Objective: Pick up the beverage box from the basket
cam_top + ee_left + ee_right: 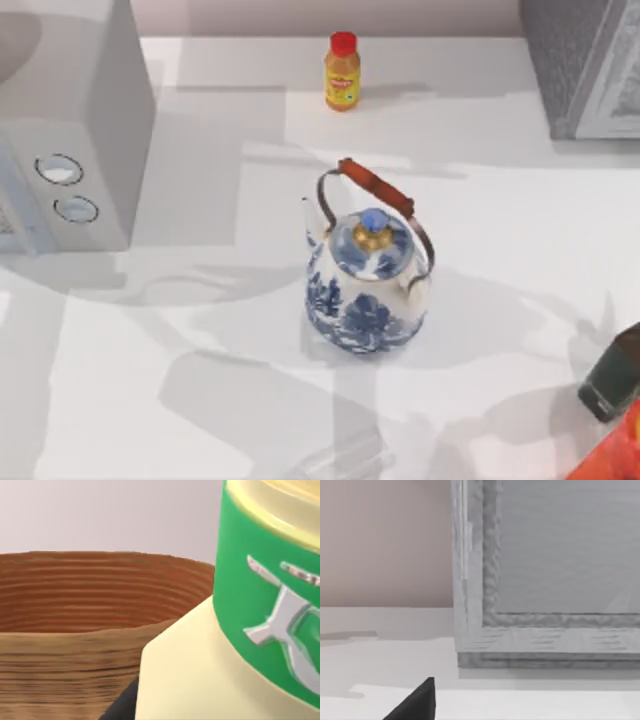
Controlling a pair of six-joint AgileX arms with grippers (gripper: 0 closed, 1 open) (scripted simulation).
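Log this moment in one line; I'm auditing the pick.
left gripper close at beverage box | wooden basket behind it | right gripper parked near table right edge | teapot at table centre

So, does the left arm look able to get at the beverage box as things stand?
Probably yes: the left wrist view has the beverage box right up close, nothing between, wooden basket behind it.

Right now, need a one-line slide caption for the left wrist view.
Left wrist close-up: pale yellow beverage box with green band, beside the wooden basket.
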